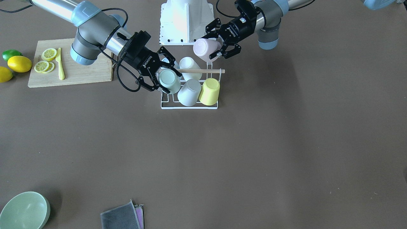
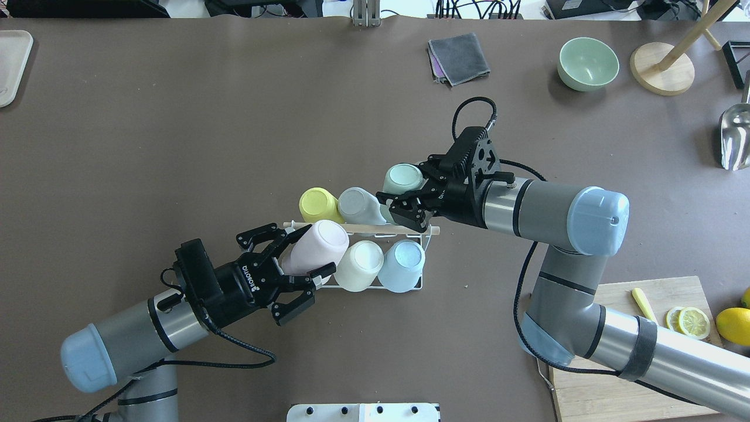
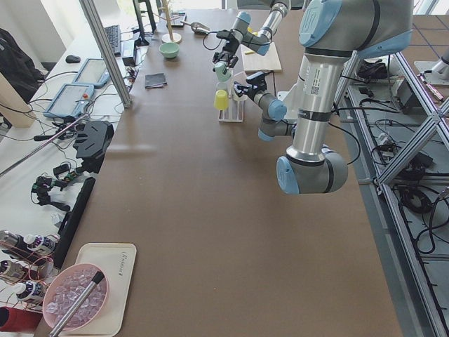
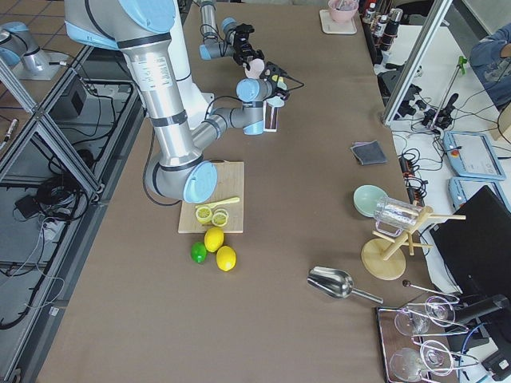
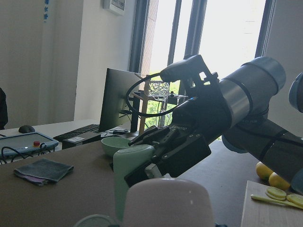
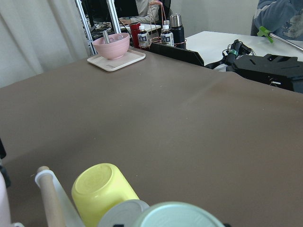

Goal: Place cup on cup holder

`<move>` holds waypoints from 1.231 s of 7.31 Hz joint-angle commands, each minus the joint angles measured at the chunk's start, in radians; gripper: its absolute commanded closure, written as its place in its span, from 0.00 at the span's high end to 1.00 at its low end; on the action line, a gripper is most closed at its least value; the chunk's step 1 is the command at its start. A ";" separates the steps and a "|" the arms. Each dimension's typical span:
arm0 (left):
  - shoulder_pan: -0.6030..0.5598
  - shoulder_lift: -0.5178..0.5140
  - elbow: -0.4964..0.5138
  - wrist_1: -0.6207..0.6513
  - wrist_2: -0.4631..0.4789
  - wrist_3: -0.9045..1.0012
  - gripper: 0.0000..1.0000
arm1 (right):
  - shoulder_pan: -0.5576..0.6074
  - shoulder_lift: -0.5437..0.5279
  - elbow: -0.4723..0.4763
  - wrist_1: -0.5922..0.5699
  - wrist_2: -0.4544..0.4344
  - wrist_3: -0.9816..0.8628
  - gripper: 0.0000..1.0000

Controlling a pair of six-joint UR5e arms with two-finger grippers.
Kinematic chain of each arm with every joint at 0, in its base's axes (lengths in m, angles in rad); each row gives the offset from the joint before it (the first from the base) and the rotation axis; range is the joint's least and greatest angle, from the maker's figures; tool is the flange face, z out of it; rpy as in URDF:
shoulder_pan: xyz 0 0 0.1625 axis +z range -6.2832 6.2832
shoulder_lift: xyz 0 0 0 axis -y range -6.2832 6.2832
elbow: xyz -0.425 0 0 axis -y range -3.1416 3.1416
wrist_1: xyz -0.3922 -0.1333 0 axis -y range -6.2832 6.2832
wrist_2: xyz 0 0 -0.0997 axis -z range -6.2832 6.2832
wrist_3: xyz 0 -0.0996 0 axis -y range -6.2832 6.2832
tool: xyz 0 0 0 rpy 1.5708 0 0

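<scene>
Bench [image 1: 254,152], one moment.

- The cup holder [image 1: 189,108] is standing near the robot's base, with its wooden rod handle [image 1: 210,71] lying across the top.
- Four cups are sitting upturned on it: a yellow cup [image 1: 210,91] and a white cup [image 1: 189,93] on the operators' side, and a cream cup [image 2: 358,265] and a light blue cup [image 2: 401,265] on the robot's side.
- The left pincer [image 2: 307,252] is grasping a pink cup [image 2: 319,243], with one finger on each side of its wall.
- The pink cup is tilting over the holder's robot-side corner, beside the cream cup. Cannot tell whether it is touching a prong.
- The right pincer [image 2: 407,187] is clenching on a mint cup [image 2: 403,177], base upward.
- The mint cup is held raised over the operators'-side end of the holder, just beside the white cup.

Elsewhere:
- A cutting board [image 1: 82,70] is carrying lemon slices [image 1: 44,62] and a yellow knife [image 1: 60,65].
- Two lemons [image 1: 19,63] and a lime [image 1: 11,54] are lying beside the board.
- A green bowl [image 1: 24,211] and a folded grey cloth [image 1: 120,218] are lying at the operators' edge, well apart from the holder.
</scene>
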 commanded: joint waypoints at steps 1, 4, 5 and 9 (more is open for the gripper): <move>0.000 -0.001 0.007 -0.002 0.002 0.003 0.00 | -0.006 0.002 0.000 0.000 -0.002 0.010 1.00; -0.001 -0.001 0.008 0.000 0.002 0.003 0.00 | -0.008 0.002 0.000 -0.002 -0.002 0.011 1.00; 0.000 -0.001 0.008 0.000 0.002 0.004 0.00 | -0.009 0.002 -0.001 -0.002 -0.002 0.011 1.00; 0.000 -0.001 0.028 -0.002 0.002 0.004 0.00 | -0.012 0.002 -0.001 -0.002 -0.002 0.011 1.00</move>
